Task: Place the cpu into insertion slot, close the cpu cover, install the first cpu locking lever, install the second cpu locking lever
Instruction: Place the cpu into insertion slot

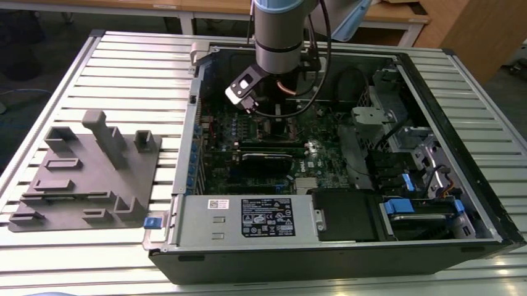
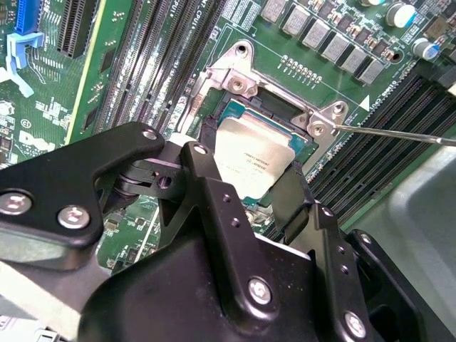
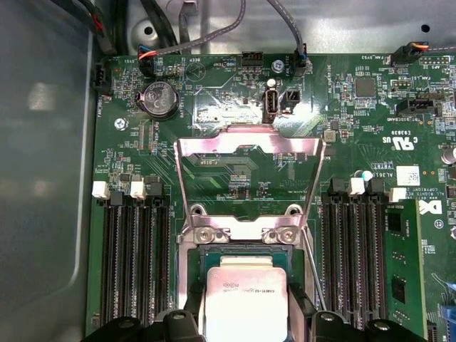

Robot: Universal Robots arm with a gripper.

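- The claw [image 2: 249, 178] is straddling the cpu [image 2: 255, 151] part open, not gripping it, at the insertion slot [image 2: 251, 107].
- Its black body is hiding whether the chip is seated.
- The cpu cover [image 3: 249, 146] is standing open.

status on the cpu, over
Pincer straddling the small silvery square chip, low at the black square socket. Thin silver metal cover frame stands open, off the socket.
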